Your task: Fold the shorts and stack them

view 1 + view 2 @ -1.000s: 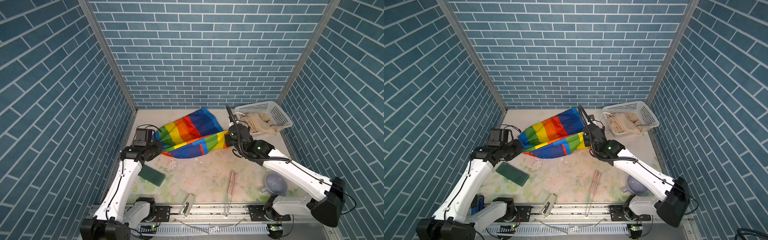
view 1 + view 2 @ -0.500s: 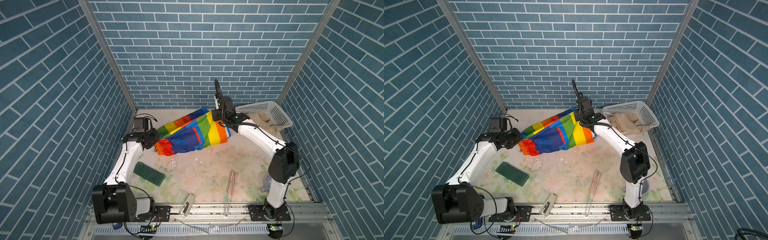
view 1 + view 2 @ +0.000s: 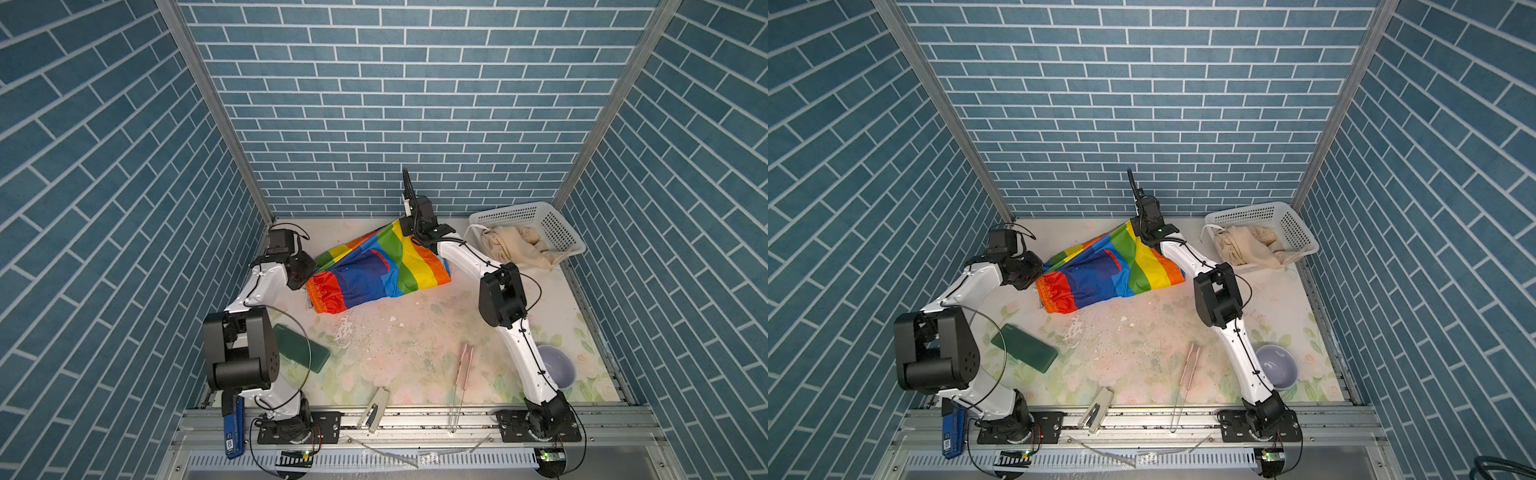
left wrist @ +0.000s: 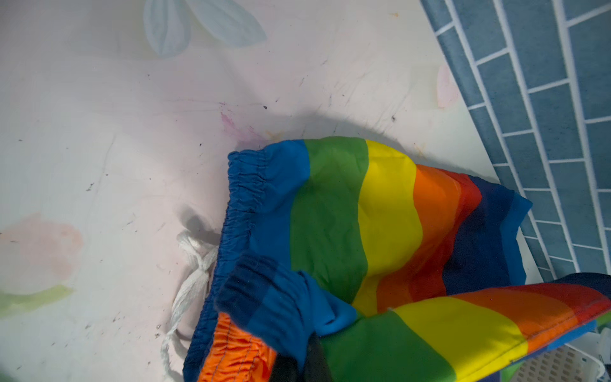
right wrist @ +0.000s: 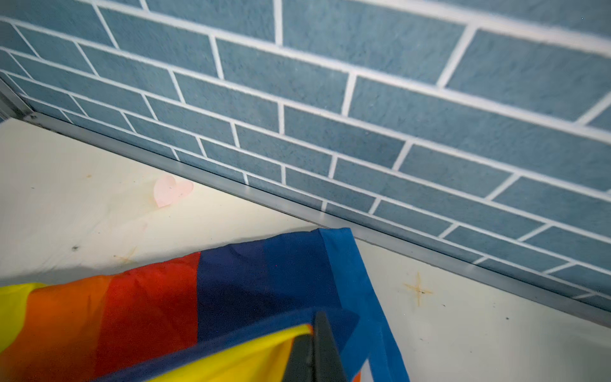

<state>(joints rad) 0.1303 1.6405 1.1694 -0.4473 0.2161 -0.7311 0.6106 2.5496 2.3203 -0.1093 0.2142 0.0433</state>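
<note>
The left gripper (image 3: 308, 279) is clamped on the gathered blue waistband of the rainbow shorts (image 3: 374, 276), its dark fingers (image 4: 312, 357) pinching the fabric just above the table (image 3: 415, 332). The right gripper (image 3: 408, 226) is closed on a hem corner, held up near the back wall. Between them the shorts drape, partly folded over themselves, at the table's rear middle. The beige shorts (image 3: 515, 249) lie bunched in the white basket (image 3: 559, 224) at the rear right corner.

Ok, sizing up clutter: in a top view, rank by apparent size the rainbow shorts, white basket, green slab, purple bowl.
Largest to smallest: rainbow shorts, white basket, green slab, purple bowl. Slab and bowl look close: unsure.
</note>
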